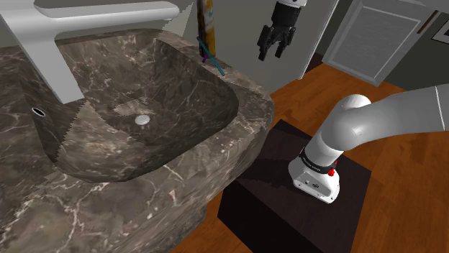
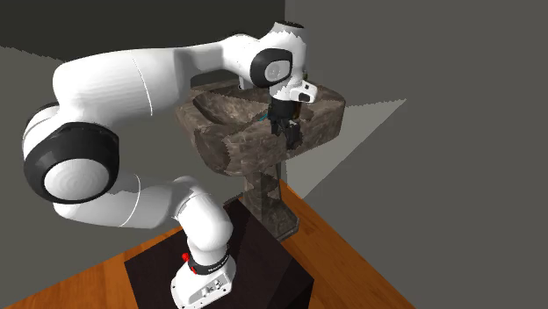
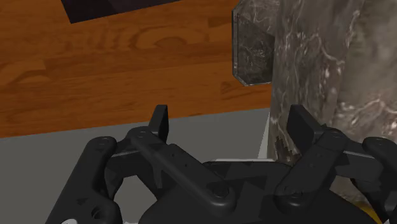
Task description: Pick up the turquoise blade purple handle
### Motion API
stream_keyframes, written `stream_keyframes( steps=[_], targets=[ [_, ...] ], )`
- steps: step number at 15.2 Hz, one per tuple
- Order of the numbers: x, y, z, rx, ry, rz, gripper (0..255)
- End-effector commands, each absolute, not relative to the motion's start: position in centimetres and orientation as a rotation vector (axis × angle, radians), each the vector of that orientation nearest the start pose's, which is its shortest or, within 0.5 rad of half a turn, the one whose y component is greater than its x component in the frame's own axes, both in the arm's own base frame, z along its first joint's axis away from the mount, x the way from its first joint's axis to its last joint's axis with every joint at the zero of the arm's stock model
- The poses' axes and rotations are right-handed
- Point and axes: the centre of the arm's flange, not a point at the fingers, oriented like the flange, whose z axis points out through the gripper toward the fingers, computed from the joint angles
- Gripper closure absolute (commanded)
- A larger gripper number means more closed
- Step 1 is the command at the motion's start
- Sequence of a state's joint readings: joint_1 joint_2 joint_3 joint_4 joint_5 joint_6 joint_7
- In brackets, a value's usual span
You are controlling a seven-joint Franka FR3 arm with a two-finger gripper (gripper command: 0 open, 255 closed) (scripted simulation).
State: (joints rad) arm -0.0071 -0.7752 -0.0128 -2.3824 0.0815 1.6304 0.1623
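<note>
While your gripper [image 1: 271, 56] hangs with fingers apart, the slim turquoise-and-purple tool [image 1: 210, 56] lies diagonally along the marble sink's [image 1: 248, 108] rim.

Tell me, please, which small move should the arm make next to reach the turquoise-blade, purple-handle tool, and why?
Probably shift the open all-black gripper toward the shoulder view's left, until it is above the thin turquoise-and-purple tool at the rim of the dark marble sink. The gripper hangs beside the sink, over brown wooden floor, fingers apart and empty.
</note>
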Motion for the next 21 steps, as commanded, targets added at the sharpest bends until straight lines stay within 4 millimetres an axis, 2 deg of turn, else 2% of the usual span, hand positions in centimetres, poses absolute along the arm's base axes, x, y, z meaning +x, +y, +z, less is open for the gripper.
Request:
stream_keyframes(
  steps=[1, 18, 21],
  targets=[
    [31.5, 0.1, 58.0, -3.037, 0.278, -0.025, 0],
    [41.5, 19.0, 61.5, -3.092, 0.172, -0.369, 0],
    [41.6, 19.3, 60.5, -3.092, 0.171, -0.374, 0]
  ],
)
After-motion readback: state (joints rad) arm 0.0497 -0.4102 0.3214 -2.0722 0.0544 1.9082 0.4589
